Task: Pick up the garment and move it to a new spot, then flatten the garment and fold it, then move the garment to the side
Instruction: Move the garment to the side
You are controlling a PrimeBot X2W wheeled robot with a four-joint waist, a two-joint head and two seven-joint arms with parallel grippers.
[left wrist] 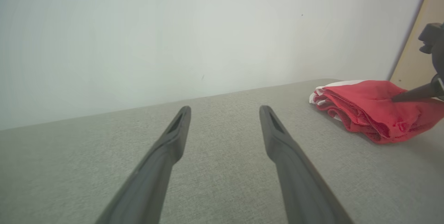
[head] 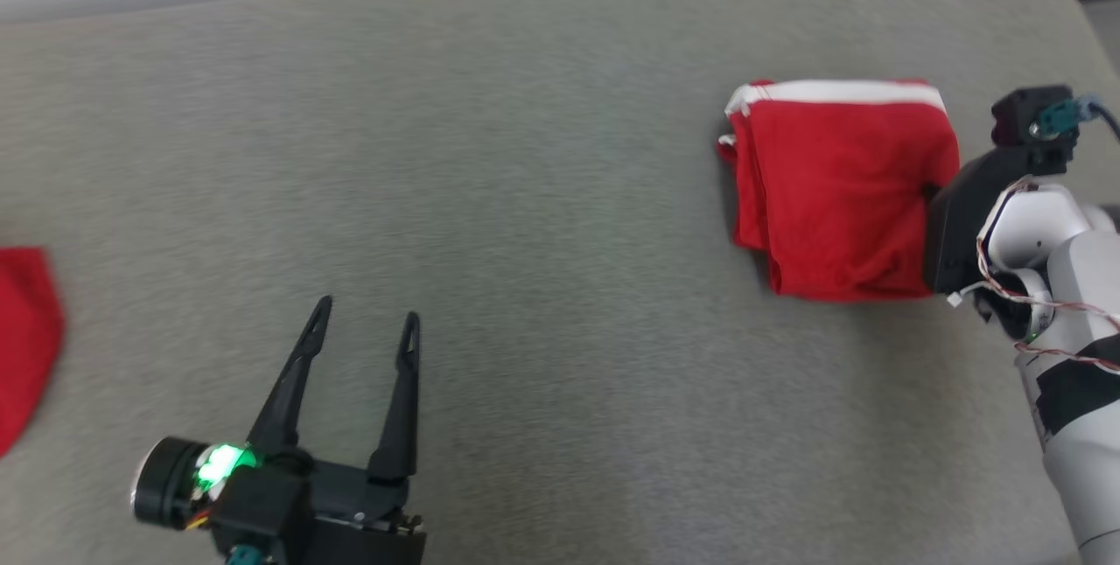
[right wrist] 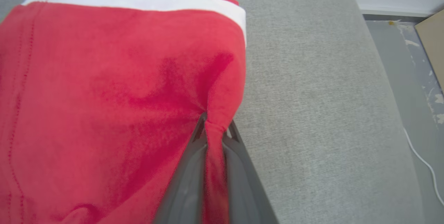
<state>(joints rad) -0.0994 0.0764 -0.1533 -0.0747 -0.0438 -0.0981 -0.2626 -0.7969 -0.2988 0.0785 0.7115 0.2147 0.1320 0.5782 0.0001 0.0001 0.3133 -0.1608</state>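
Your right gripper is closed on the folded red fabric garment with a white band. In the right wrist view you see its two dark fingers pinching a ridge of red cloth at the garment's right-hand edge, with the fabric puckered up between the tips. In the head view the gripper's black body meets that same edge, and the pale forearm trails off to the lower right.

You find the garment on the grey woven fabric surface, over on the right side and near the surface's right end. Its white band runs along the far edge. From the left wrist view it shows as a stack of several layers resting on the surface, with one dark finger of the right gripper touching its top. You cannot tell from these views whether the pinched edge is lifted clear of the surface.

Your left gripper hangs over bare grey fabric at the lower left, well apart from the garment, its jaws spread wide with nothing between them.

A second piece of red cloth lies at the left edge of the head view. A plain white wall stands behind the surface.
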